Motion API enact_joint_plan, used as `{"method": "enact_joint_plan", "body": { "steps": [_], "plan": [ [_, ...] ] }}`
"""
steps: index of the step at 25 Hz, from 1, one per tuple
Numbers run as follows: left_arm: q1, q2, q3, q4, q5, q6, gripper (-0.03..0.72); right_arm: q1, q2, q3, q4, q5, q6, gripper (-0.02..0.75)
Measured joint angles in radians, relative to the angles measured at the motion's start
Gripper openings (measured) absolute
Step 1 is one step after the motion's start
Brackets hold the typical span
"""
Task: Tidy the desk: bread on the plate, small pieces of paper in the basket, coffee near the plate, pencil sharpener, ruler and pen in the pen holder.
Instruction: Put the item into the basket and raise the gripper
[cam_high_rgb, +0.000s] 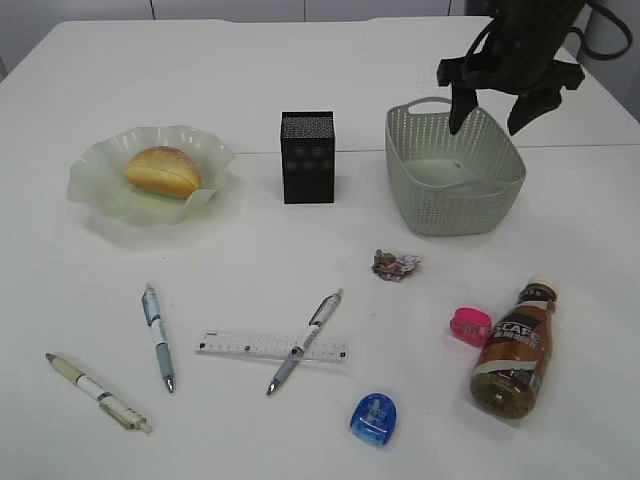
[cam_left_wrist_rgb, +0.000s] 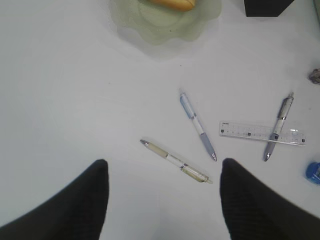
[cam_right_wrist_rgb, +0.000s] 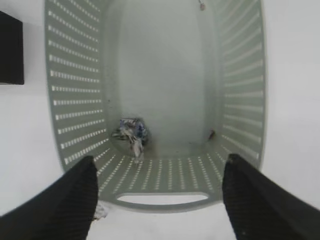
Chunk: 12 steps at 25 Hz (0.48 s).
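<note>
**Looking down into the basket**

The right gripper (cam_right_wrist_rgb: 157, 200) hangs spread over the basket (cam_right_wrist_rgb: 75, 100). A crumpled paper scrap (cam_right_wrist_rgb: 131, 134) lies near its floor's left corner, possibly mid-fall, blurred. The pen holder (cam_right_wrist_rgb: 10, 50) edges the left.

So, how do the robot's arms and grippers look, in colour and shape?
The right gripper is matte black, with two tapering fingers and black cables looping above it. In the left wrist view, the left gripper shows two broad black fingers with a finely textured surface.

sage-green perforated basket (cam_high_rgb: 455, 190), black dotted pen holder (cam_high_rgb: 307, 157), golden bread (cam_high_rgb: 162, 171)
</note>
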Motion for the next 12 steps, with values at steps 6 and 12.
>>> {"method": "enact_joint_plan", "body": {
  "steps": [6, 12],
  "plan": [
    [0.000, 0.000, 0.000, 0.000, 0.000, 0.000, 0.505, 0.000, 0.002, -0.040, 0.087, 0.002, 0.000, 0.524],
    [0.000, 0.000, 0.000, 0.000, 0.000, 0.000, 0.505, 0.000, -0.053, -0.044, 0.117, 0.005, 0.000, 0.510]
  ]
}}
